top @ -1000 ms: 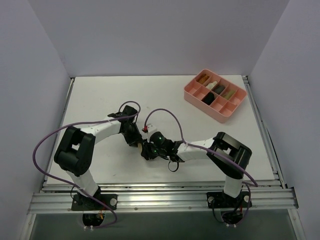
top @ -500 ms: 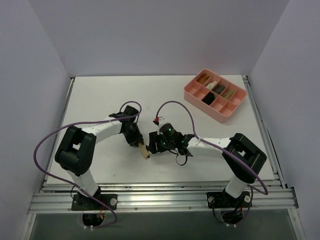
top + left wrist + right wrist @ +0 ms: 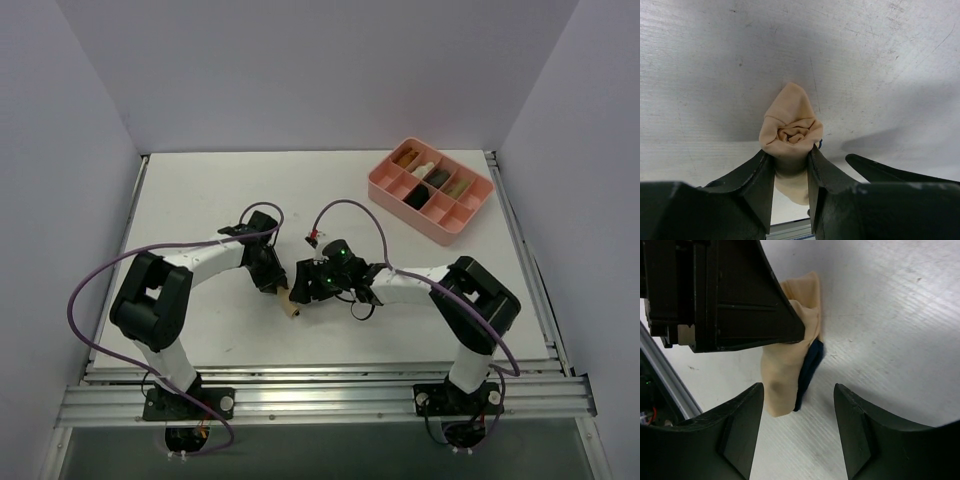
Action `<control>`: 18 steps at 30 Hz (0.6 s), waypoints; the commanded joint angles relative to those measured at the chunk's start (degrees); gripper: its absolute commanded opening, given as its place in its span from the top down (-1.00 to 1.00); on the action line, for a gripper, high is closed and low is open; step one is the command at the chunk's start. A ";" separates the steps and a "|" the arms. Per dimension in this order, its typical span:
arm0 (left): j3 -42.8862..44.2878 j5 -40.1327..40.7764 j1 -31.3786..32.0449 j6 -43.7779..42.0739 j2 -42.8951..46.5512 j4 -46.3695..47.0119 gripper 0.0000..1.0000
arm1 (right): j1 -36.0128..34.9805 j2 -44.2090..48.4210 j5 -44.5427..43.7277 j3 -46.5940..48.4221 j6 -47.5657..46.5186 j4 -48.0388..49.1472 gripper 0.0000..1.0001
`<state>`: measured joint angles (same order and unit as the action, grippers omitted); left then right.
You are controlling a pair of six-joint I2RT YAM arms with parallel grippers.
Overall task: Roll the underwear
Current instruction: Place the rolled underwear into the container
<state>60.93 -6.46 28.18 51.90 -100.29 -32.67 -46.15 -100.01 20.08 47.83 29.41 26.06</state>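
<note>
Currently: underwear (image 3: 790, 132), tan roll w/ dark trim, lies centre of table's near half, long axis approx near-far, clamped crosswise by left gripper (image 3: 790, 155), spiral end poking past its fingers. Right gripper (image 3: 797, 390) sits just right of roll, jaws apart, holding nothing, roll directly ahead of them. Surface: white matte table (image 3: 200, 190), room to left & near side; pink tray (image 3: 420, 227) far right, well apart.

Left wrist: underwear (image 3: 790, 127) roll's lower sides hidden behind left gripper (image 3: 790, 154) fingers. Right wrist: left gripper's body covers the roll's top. Top view: pink tray (image 3: 400, 212) contents too small to tell.
</note>
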 commanded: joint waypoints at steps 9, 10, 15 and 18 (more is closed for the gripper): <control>-2.30 5.23 1.17 -0.66 -4.12 -3.37 0.48 | -0.26 -3.44 3.48 2.00 1.62 5.57 -0.15; -2.30 5.32 1.17 -0.66 -4.12 -3.37 0.49 | -0.26 -3.61 3.57 2.09 1.62 5.92 -0.15; -2.30 5.32 1.17 -0.66 -4.39 -3.54 0.49 | -0.34 -5.81 4.09 3.58 1.35 6.02 -0.15; -2.22 5.40 1.17 -0.57 -4.39 -3.63 0.49 | -0.43 -6.87 4.18 3.85 1.53 6.36 -0.15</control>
<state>61.01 -6.11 28.36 51.94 -100.31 -32.75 -46.22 -105.93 23.44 50.17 30.65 31.38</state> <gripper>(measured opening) 0.358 0.575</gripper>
